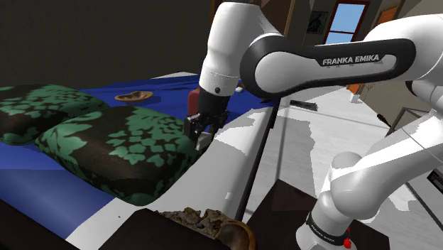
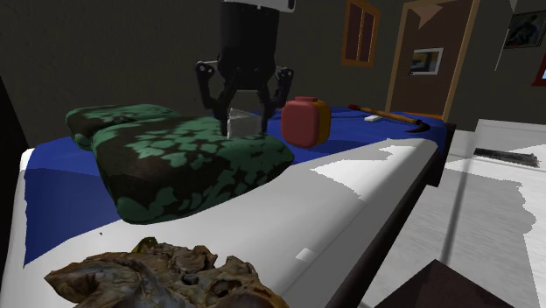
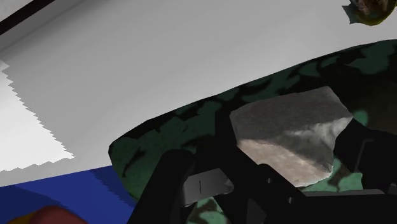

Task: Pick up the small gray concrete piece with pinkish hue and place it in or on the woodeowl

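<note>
In the shoulder view the hand (image 1: 201,135) hangs low over the near edge of a dark pillow with green leaves (image 1: 121,145) on the bed (image 1: 42,186). A shallow brown dish (image 1: 133,96) lies well apart on the blue sheet, and a gnarled brown vessel (image 1: 206,221) sits at the bed's near corner. I cannot tell which of the two is the bowl meant. In the second exterior view the grey concrete piece (image 2: 241,122) sits at the pillow's top between the black fingers (image 2: 220,121), with a red canister (image 2: 302,122) just behind. Whether it has left the fabric is not clear. In the wrist view the fingers stand at a middling width, closed against two opposite sides of the piece, which shows a faint pink tint. The grasp looks made, but the lift, the carry and the placing are all left to do.
</note>
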`<state>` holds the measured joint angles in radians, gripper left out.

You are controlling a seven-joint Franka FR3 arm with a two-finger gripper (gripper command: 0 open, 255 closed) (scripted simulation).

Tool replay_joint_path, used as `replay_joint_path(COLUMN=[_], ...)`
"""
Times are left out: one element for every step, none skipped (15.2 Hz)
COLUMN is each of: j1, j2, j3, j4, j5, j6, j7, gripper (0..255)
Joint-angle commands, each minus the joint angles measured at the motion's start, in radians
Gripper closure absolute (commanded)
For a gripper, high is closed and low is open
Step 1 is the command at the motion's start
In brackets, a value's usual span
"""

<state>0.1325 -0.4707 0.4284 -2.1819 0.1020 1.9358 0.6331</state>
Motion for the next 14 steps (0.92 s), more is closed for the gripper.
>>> replay_joint_path(j1=[0.014,0.022,0.029,0.035,0.041,0.047,0.052,0.057,0.061,0.064,0.067,0.069,0.07,0.071], j2=[-0.004,-0.006,-0.006,-0.006,-0.005,-0.002,0.002,0.007,0.013,0.02,0.029,0.039,0.05,0.062], j3=[0.035,0.054,0.073,0.092,0.112,0.132,0.152,0.173,0.194,0.217,0.239,0.263,0.287,0.311], j4=[0.006,0.01,0.014,0.02,0.027,0.035,0.044,0.054,0.065,0.077,0.091,0.105,0.121,0.137], j5=[0.008,0.012,0.016,0.019,0.022,0.025,0.027,0.028,0.028,0.028,0.027,0.025,0.022,0.018], j6=[-0.008,-0.012,-0.017,-0.021,-0.025,-0.029,-0.033,-0.037,-0.042,-0.046,-0.05,-0.054,-0.058,-0.062], j7=[0.047,0.071,0.095,0.119,0.144,0.169,0.194,0.22,0.246,0.273,0.3,0.327,0.355,0.382], gripper=[255,255,255,255,255,255,255,255,255,255,255,255,255,255])
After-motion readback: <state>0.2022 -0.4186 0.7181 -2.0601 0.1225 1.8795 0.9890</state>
